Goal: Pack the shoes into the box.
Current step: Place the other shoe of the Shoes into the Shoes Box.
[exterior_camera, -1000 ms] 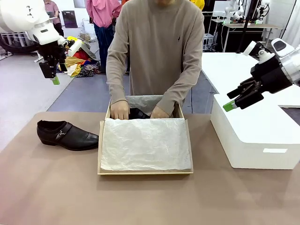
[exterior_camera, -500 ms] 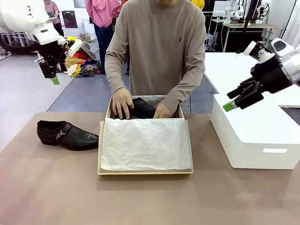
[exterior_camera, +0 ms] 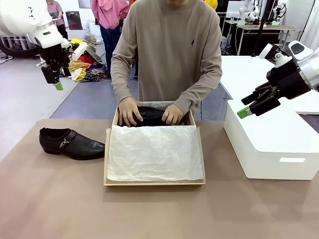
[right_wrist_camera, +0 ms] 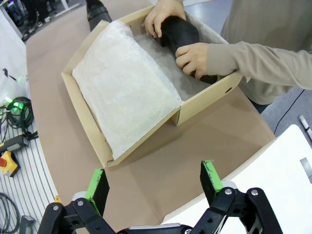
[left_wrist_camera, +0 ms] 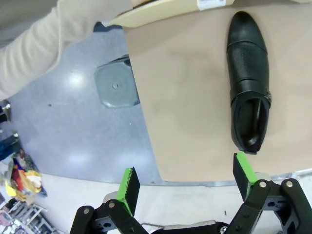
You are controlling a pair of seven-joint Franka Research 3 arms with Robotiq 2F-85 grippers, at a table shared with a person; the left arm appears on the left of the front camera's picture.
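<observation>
One glossy black shoe (exterior_camera: 71, 143) lies on its sole on the table, left of the box; the left wrist view sees this shoe (left_wrist_camera: 249, 83) from above. The other shoe (exterior_camera: 149, 115) is in the far part of the tan box (exterior_camera: 154, 183), under both of the person's hands (exterior_camera: 128, 111). White tissue paper (exterior_camera: 154, 152) covers the near part. From the right wrist, the shoe (right_wrist_camera: 183, 36) and box (right_wrist_camera: 207, 100) lie ahead. My left gripper (exterior_camera: 59, 84) (left_wrist_camera: 187, 183) hangs open high at the left. My right gripper (exterior_camera: 243, 112) (right_wrist_camera: 156, 187) is open above the white block.
A large white block-shaped box (exterior_camera: 271, 144) stands on the table's right side, under my right arm. The person stands at the far edge behind the tan box. Bare brown tabletop (exterior_camera: 149, 214) runs along the near side.
The person's hands have shifted the black shoe in the far part of the box, and more of it shows now. Both arms have stayed where they were.
</observation>
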